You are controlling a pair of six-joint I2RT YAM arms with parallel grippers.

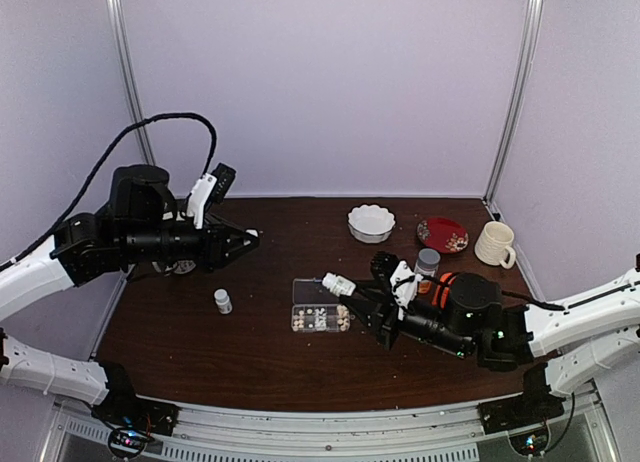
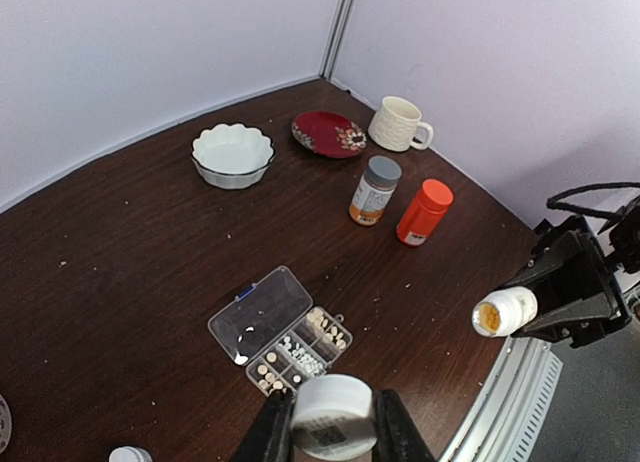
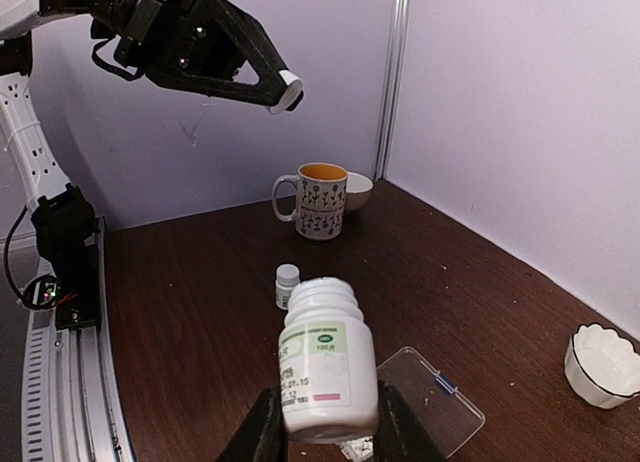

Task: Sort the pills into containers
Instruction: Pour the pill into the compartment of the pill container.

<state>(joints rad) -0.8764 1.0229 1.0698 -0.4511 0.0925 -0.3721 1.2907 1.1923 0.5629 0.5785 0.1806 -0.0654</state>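
The right gripper (image 3: 328, 432) pinches a white pill bottle (image 3: 322, 357) low on its body, one jaw pressed to each side. The bottle is uncapped, and in the top view it lies tipped almost level, mouth just above the far edge of the organizer box (image 1: 320, 313); I judge this a pouring pose, meant to coax tablets out a few at a time rather than dump them. The left wrist view looks into the mouth and shows a yellowish mass inside, probably more tablets.

The left gripper (image 2: 332, 440) is closed on the bottle's white cap (image 2: 333, 404), held high and well apart to the left, likely so the cap stays out of the pouring path yet ready to go back on.

The box sits on the brown table (image 1: 200, 352) with its clear lid folded open away from the arms. The pills (image 2: 300, 357) lie in several of its compartments, others looking bare, so the sorting seems partly done. A small white bottle (image 1: 222, 301) stands to the box's left; a grey-capped bottle (image 2: 375, 189) and an orange bottle (image 2: 424, 211) stand beyond it.
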